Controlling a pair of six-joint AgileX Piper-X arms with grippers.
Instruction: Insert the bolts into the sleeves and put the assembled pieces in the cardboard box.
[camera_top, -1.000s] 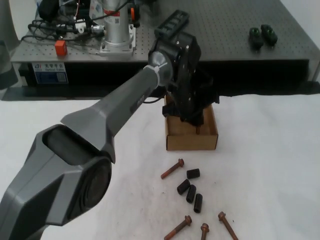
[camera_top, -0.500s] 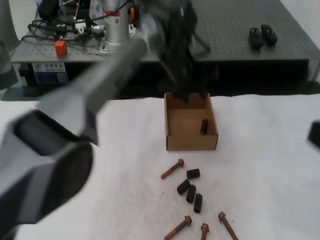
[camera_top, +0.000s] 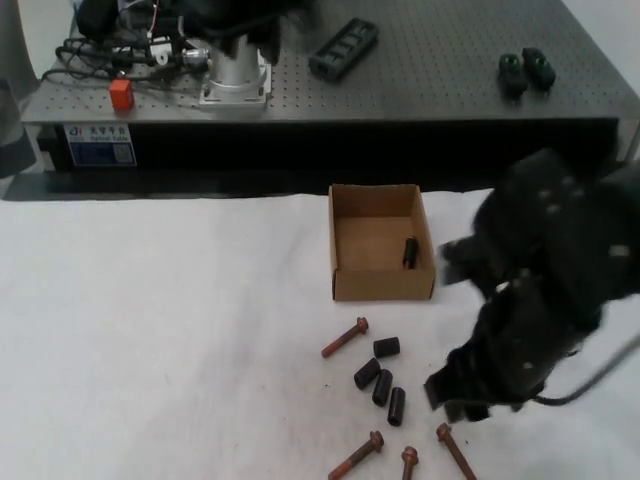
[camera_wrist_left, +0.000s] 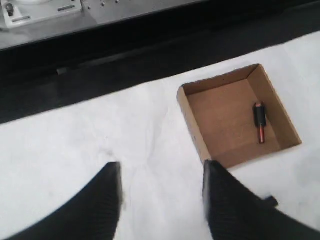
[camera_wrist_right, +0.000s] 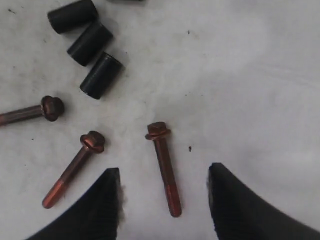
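Bolts (camera_top: 345, 338) first: four loose ones lie on the white tabletop (camera_top: 150, 330) at six o'clock from the cardboard box (camera_top: 382, 285), mixed in with four bare sleeves (camera_top: 382, 387). So I make it four pairs left to mate. One assembled piece (camera_top: 410, 252) lies inside the box near its three o'clock wall, with the copper shank poking out of the black sleeve.

I've got the right gripper (camera_wrist_right: 163, 172) hanging low at about five o'clock from the box, over the outermost bolt (camera_wrist_right: 161, 150). Its fingers (camera_wrist_right: 235, 200) are spread wide with nothing in them, one on either side of that bolt. My read is that closing them would pinch straight across the shank, which is why it sits there and not over the sleeves.

The left gripper (camera_wrist_left: 161, 167) is also open and empty. It hangs above bare cloth with the box ahead of it. My guess is that it sits clear of the pile so the right arm has room to work.

As for writing, there's a blue-and-white label (camera_top: 97, 145) on the front edge of the rear bench, at ten o'clock from the box. The print is too small for me to read. I can't see any print on the box.
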